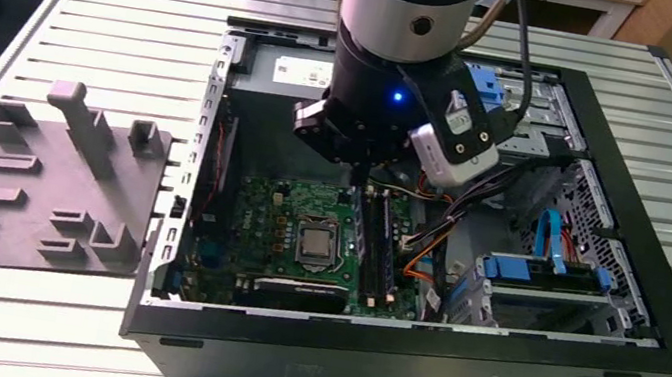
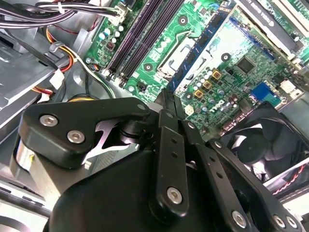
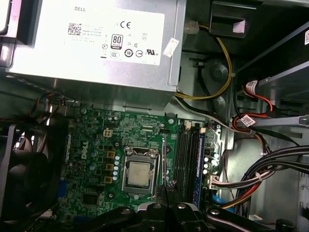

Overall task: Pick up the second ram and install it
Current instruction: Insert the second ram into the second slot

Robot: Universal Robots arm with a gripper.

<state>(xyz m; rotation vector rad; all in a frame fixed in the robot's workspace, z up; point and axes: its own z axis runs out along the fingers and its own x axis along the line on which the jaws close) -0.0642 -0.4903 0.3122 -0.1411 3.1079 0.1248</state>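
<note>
Jaws (image 2: 169, 96) were pressed together with a thin ram stick between them, hanging over the green motherboard (image 3: 96, 145). I saw a blue-green ram stick (image 3: 199, 164) seated upright in the slot row, on the side away from the processor (image 3: 140, 175). In the exterior view the processor lay near 7 o'clock of the jaws.

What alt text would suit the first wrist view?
An end effector hangs over a green motherboard whose processor sits bare. A grey power supply borders the board; cables bundle beside the memory slots.

open computer case (image 1: 632, 367), green motherboard (image 1: 270, 224), grey tray (image 1: 37, 202)
</note>
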